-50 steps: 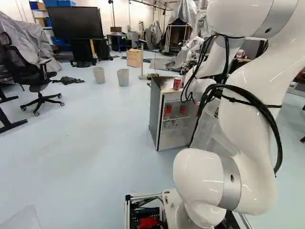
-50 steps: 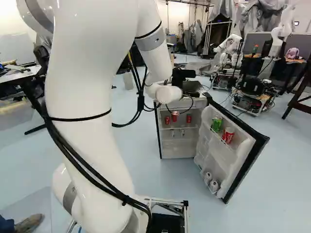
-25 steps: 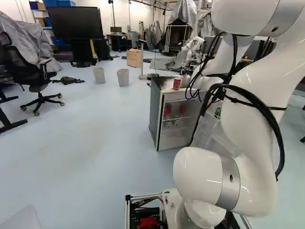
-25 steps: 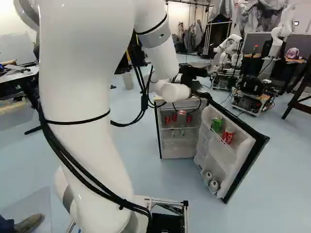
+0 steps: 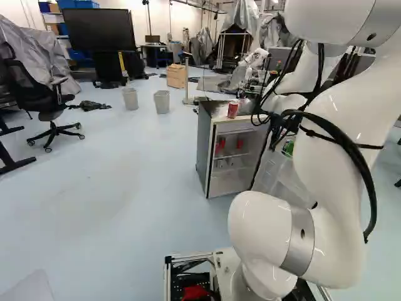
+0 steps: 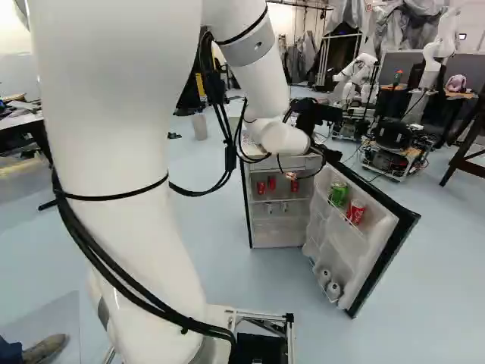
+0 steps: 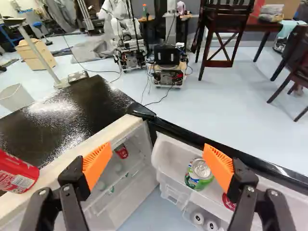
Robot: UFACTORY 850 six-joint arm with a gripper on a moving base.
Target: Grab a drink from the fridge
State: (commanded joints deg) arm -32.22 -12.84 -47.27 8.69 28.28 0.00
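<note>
Our hand (image 7: 158, 161) stands wide open, holding nothing, above the fridge (image 5: 203, 144) and its open door (image 6: 318, 227). If we descend off-centre, a finger could snag the door or tip the green can (image 7: 200, 175) it carries. Wrist view shows one red can (image 7: 17, 173) atop the fridge (easily swiped); the arm hides it in right base view, which shows three more inside.
</note>
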